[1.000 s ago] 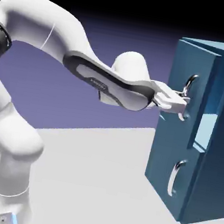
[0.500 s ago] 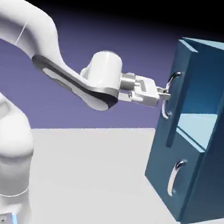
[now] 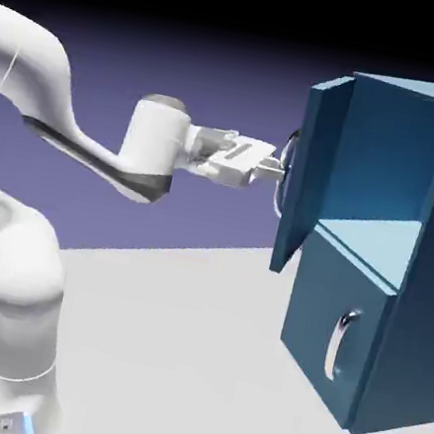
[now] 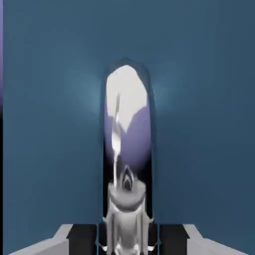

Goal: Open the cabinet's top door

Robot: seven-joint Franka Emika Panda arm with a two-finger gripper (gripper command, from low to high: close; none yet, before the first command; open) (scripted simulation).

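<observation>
The dark-blue cabinet (image 3: 417,246) stands at the exterior view's right. Its top door (image 3: 311,172) is swung partly out to the left, edge-on, baring a light-blue shelf inside. My gripper (image 3: 275,173) is shut on the top door's curved silver handle (image 3: 286,171), with the white arm stretched level from the left. In the hand view the silver handle (image 4: 126,144) runs up the middle between my grey fingertips (image 4: 82,238), against the flat blue door panel (image 4: 199,124). The shorter lower door (image 3: 328,321) stays shut, with its small handle (image 3: 340,343).
The pale table top (image 3: 186,356) spreads in front of the cabinet. My arm's base and elbow (image 3: 16,296) rise at the exterior view's lower left.
The top door has swung from nearly shut to partly open. My gripper, holding the handle, has pulled back to the left, and the forearm has folded in.
</observation>
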